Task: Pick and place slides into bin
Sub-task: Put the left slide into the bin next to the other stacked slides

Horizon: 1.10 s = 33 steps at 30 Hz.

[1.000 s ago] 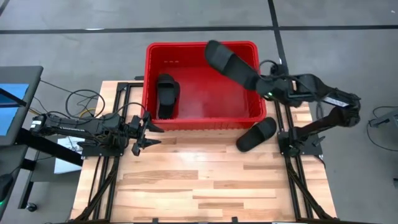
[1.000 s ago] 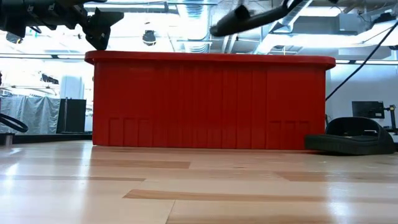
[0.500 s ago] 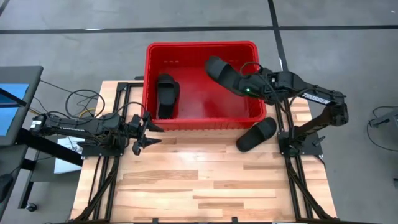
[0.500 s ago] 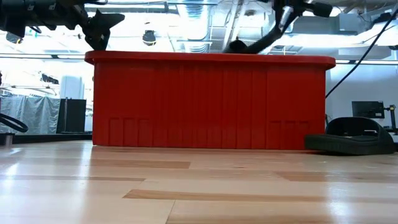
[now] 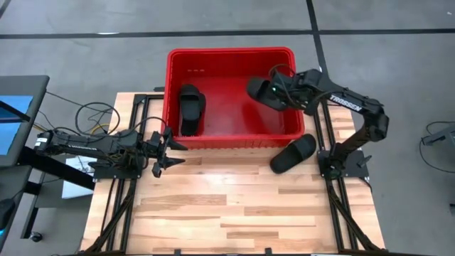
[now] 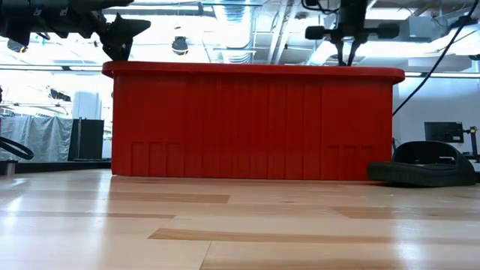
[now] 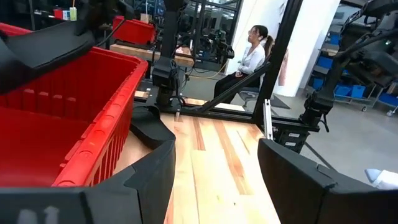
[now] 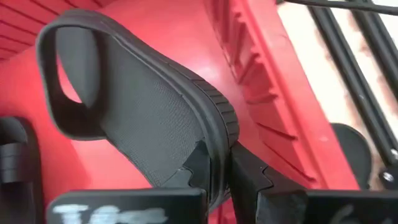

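We see the right gripper reaching into the right half of the bin, its jaws clenched on the edge of the sole of one black slide, which hangs inside the bin's walls with its strap end toward the bin's middle. In the right wrist view the same slide shows its textured sole and looped strap, pinched between the two dark fingers above the red floor; we cannot tell whether it touches that floor. A second slide lies flat on the bin floor against the left wall, lengthwise from front to back. A third slide rests on the worktop just outside the bin's front right corner, and in the low view it sits to the right of the red wall. The left gripper waits over the worktop's left edge, just in front of the bin's front left corner, its jaws spread apart and holding nothing. In the left wrist view a person sits in the room beyond the worktop.
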Tool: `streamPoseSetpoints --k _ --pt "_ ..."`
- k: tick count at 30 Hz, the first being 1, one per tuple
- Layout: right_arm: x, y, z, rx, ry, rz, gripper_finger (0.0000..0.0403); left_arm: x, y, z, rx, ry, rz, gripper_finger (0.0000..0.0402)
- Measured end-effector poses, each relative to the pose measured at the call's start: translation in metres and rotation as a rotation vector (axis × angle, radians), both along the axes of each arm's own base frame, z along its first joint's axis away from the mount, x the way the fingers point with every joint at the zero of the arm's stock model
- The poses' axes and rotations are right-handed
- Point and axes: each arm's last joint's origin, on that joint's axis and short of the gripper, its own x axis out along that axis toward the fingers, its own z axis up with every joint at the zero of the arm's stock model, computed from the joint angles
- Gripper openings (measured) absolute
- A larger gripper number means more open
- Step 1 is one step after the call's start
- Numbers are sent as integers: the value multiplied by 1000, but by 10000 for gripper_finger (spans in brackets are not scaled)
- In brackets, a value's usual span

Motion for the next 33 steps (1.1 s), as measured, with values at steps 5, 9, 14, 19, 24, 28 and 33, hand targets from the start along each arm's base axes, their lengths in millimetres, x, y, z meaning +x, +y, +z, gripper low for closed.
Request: streamPoseSetpoints --k 5,9,14,19,24,28,33 --pt "7 -12 -7 -6 17 22 20 0 0 0 0 0 0 219" --pt "12 -17 -11 -30 11 10 20 0 0 -1 1 12 0 219" --pt "19 -22 -7 -119 -43 13 20 0 0 -6 14 74 -6 219" --pt "16 -23 -6 -131 -25 12 20 -1 0 -8 20 98 -9 219" --pt "14 -23 -6 -125 -10 24 20 -1 -1 -8 3 88 -33 219" --pt "14 -24 -6 -126 3 50 20 0 -1 -6 -30 66 -33 219" --pt "14 -25 -6 -133 25 90 20 0 -1 -5 -31 62 -40 219"
